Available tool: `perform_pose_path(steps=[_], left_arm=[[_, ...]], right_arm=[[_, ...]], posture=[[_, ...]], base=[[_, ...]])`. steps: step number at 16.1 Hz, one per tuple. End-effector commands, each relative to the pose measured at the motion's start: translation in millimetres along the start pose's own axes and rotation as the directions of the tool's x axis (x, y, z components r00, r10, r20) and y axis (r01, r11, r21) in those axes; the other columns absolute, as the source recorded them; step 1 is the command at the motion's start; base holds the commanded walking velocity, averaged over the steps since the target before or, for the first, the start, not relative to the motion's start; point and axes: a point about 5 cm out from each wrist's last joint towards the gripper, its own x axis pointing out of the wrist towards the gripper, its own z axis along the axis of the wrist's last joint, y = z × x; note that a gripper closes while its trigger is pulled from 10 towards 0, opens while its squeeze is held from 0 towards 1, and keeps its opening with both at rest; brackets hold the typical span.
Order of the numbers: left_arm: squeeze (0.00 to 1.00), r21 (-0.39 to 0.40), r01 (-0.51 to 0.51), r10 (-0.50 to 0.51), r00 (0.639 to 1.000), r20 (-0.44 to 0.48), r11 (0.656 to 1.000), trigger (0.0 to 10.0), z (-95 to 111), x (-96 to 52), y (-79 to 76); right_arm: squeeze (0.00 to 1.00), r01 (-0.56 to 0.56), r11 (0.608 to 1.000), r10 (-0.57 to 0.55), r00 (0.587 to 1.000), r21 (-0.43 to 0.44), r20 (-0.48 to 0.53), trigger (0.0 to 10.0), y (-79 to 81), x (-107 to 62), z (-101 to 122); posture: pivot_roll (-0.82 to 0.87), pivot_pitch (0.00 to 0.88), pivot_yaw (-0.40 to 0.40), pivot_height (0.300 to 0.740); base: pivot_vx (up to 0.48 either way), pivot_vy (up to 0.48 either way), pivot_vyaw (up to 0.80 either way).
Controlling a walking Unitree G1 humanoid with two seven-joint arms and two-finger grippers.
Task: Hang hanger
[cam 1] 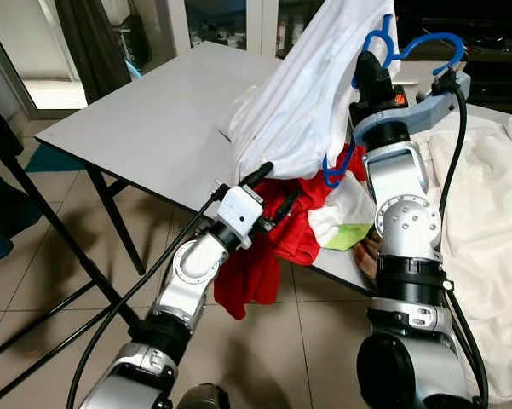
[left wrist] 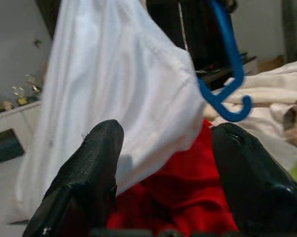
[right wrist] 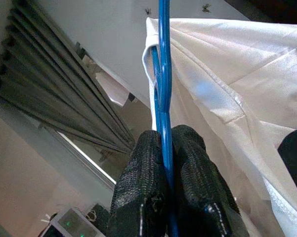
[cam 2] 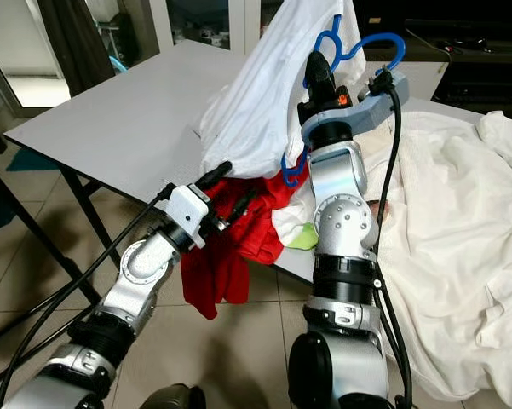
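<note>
Gripping blue hanger (cam 1: 383, 47) with right gripper (right wrist: 166, 182), fingers clamped, holding it raised above table (cam 1: 145, 128) with white shirt (cam 1: 311, 94) draped on. Hovering left gripper (left wrist: 165, 163) spread open near shirt hem. Hanging not yet done; rail unseen.

No readable text, label, brand or number in any view — dark mark on white garment (right wrist: 291, 148) by right wrist camera too cropped to read, and tiny dark specks on wall there are illegible.
</note>
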Motion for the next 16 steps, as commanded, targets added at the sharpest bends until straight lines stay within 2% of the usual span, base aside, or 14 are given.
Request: perform_pose_path(steps=[1, 4, 5, 9, 12, 13, 15, 16], left_arm=[[0.00, 0.034, -0.016, 0.015, 1.000, 0.015, 0.999, 10.0, 4, 4.6, 4.2], [0.00, 0.072, -0.088, 0.084, 0.995, 0.051, 0.994, 10.0, 9, 8.3, 12.0], [0.00, 0.074, -0.083, 0.079, 0.995, 0.058, 0.994, 10.0, 10, 9.8, 11.8], [0.00, 0.082, 0.015, -0.021, 0.997, 0.071, 0.996, 10.0, 10, 12.1, -3.2], [0.00, 0.076, 0.048, -0.054, 0.996, 0.076, 0.996, 10.0, 8, 8.5, -9.1], [1.00, 0.075, 0.046, -0.052, 0.996, 0.076, 0.996, 10.0, 8, 7.2, -9.3], [1.00, 0.078, 0.022, -0.028, 0.997, 0.070, 0.997, 10.0, 6, 3.3, -8.4], [0.00, 0.088, 0.004, -0.010, 0.998, 0.063, 0.996, 10.0, 5, 2.5, -7.4]], right_arm=[[0.00, -0.024, 1.000, 0.024, 1.000, 0.019, 0.003, 0.0, 7.4, -1.8, -1], [0.00, -0.025, 0.999, 0.026, 0.999, 0.029, -0.020, 0.0, 7.8, -5.0, -6], [0.00, -0.026, 0.999, 0.026, 0.999, 0.034, -0.027, 0.0, 8.3, -6.4, -8], [0.00, -0.040, 0.998, 0.041, 0.999, 0.040, -0.029, 0.0, 13.5, -5.8, -8], [0.00, -0.037, 0.999, 0.038, 0.999, 0.032, -0.013, 0.0, 13.3, -3.7, -3], [0.00, -0.036, 0.999, 0.036, 0.999, 0.029, -0.008, 0.0, 13.2, -3.3, -2], [0.00, -0.034, 0.999, 0.034, 0.999, 0.027, 0.004, 0.0, 14.1, -1.0, 1], [0.00, -0.044, 0.998, 0.045, 0.999, 0.040, -0.002, 0.0, 17.3, 0.7, 0]], posture=[[0.13, 0.000, 0.005, 0.740], [0.13, 0.000, 0.005, 0.740], [0.13, 0.000, 0.005, 0.740], [0.12, 0.000, 0.009, 0.740], [0.12, 0.000, 0.008, 0.740], [0.13, 0.000, 0.006, 0.740], [0.13, 0.000, 0.003, 0.740], [0.14, 0.000, 0.000, 0.740]], base=[[0.000, 0.000, 0.00], [0.000, 0.000, 0.00], [0.000, 0.000, 0.00], [0.000, 0.000, 0.00], [0.000, 0.000, 0.00], [0.000, 0.000, 0.00], [0.000, 0.000, 0.00], [0.000, 0.000, 0.00]])
